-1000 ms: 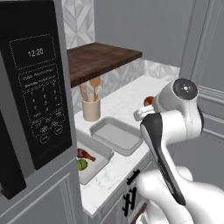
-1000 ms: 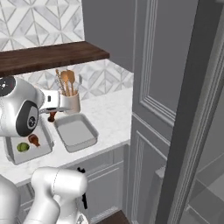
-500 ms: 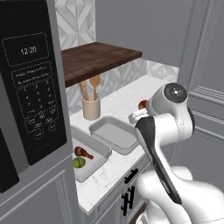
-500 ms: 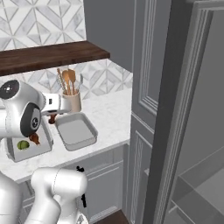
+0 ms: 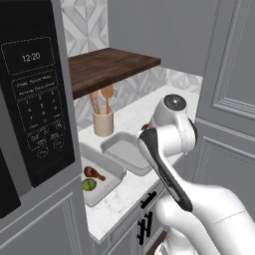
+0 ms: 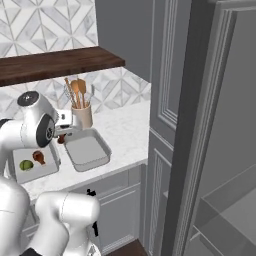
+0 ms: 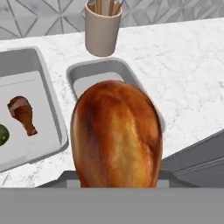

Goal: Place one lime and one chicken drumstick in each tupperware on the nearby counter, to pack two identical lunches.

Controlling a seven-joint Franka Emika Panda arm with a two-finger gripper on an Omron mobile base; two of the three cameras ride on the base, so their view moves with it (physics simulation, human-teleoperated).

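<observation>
A white robot arm holds its claw point(image 7: 114, 186) over a white marbled desk point(image 5: 132, 117); the claw pinches a chicken drumstick point(image 7: 116, 135), whose fat browned end fills the middle of the hand view; its fingers show on either side of the meat. Over the last second the arm has swung a little toward the bare tray; the carried drumstick has stayed in the grip. This probably means the arm is lining up to lower the meat into the bare tray.

Count: two tupperware trays, side by side near the desk's front edge; one tupperware point(image 5: 102, 188) already holds one drumstick point(image 5: 92, 173) and one lime point(image 5: 88, 185), touching or nearly so; the other tupperware point(image 5: 124, 152), nearer the beige utensil cup point(image 5: 103, 123), has nothing in it. Two drumsticks are visible in all, and one lime; a second lime cannot be seen. One lunch looks packed; the other needs both items.
</observation>
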